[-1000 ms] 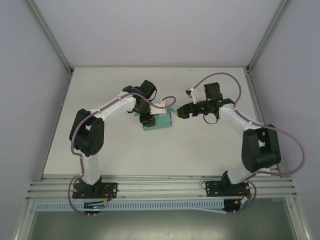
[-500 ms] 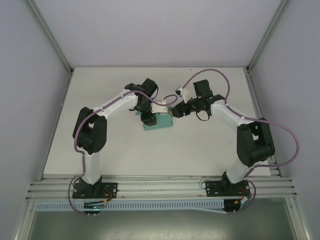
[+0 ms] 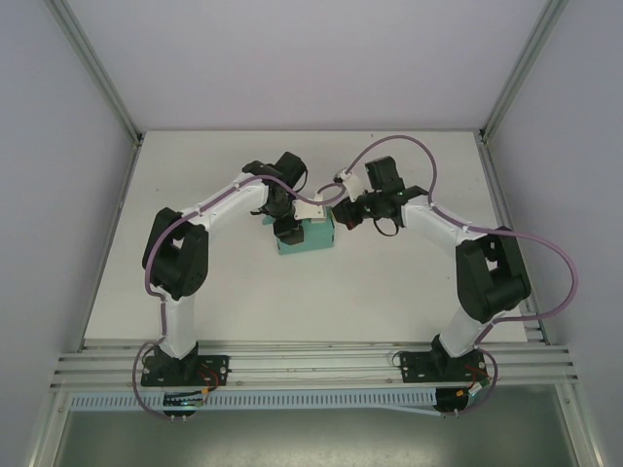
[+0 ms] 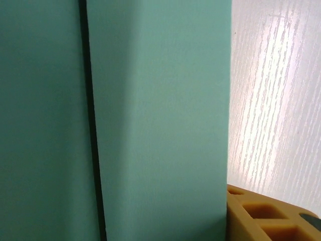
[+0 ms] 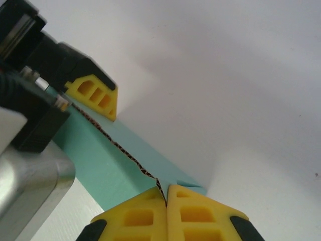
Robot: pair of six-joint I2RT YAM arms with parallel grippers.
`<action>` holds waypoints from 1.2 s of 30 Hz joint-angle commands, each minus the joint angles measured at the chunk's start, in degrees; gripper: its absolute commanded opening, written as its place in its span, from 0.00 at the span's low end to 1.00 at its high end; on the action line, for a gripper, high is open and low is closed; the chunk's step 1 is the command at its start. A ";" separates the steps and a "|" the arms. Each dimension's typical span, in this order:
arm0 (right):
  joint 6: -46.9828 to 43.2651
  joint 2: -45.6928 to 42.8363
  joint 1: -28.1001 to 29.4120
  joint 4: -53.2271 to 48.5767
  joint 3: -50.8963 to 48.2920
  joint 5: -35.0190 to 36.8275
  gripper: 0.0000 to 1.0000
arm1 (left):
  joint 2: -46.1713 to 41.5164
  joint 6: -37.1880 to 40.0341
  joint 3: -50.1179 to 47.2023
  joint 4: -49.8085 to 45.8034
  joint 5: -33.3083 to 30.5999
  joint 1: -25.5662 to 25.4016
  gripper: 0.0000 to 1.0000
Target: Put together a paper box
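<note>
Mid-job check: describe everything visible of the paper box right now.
The paper box is teal-green matte thin card, folded into a small shallow rectangular shape lying on the white table near its middle. Its cut edge shows a dark wavy corrugated core; the left wrist view shows a dark seam between two panels. The left end effector holds its left part, one yellow finger at that edge. The right end effector is pinched shut on the same edge at the far right corner.
</note>
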 commanded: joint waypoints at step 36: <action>20.42 -9.26 14.23 20.06 -26.53 39.78 0.00 | 3.25 -6.28 3.28 -1.19 3.20 0.13 0.50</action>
